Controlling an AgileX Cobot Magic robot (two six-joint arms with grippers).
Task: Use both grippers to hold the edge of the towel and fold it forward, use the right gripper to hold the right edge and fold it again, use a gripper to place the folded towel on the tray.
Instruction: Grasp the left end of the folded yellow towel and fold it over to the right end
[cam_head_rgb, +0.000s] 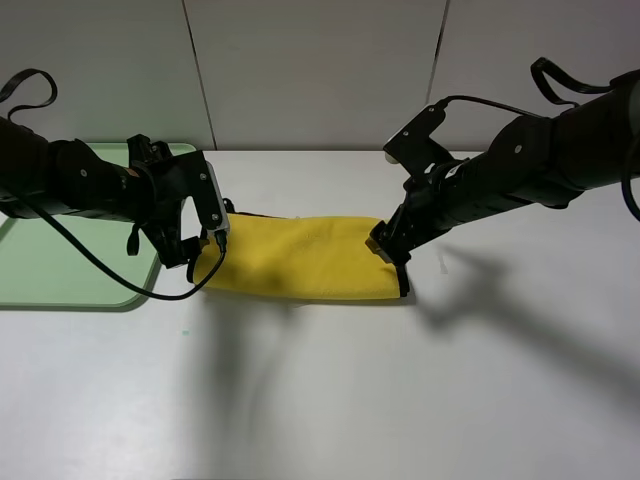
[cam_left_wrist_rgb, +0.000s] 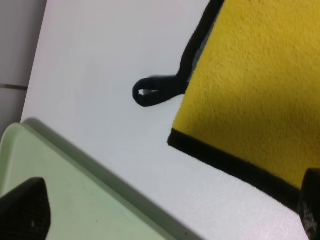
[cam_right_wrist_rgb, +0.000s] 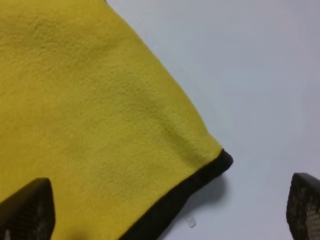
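A white table (cam_head_rgb: 330, 400) fills the near scene, soft shadows lying across it; a pale panelled wall (cam_head_rgb: 320, 70) stands at its far edge, split by thin dark seams

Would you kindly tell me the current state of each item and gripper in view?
Towel: folded into a long strip, flat on the table.
Loop: lying flat beside the towel's left end.
Tray: without the towel.
Left gripper: open, holding nothing.
Right gripper: open, holding nothing.
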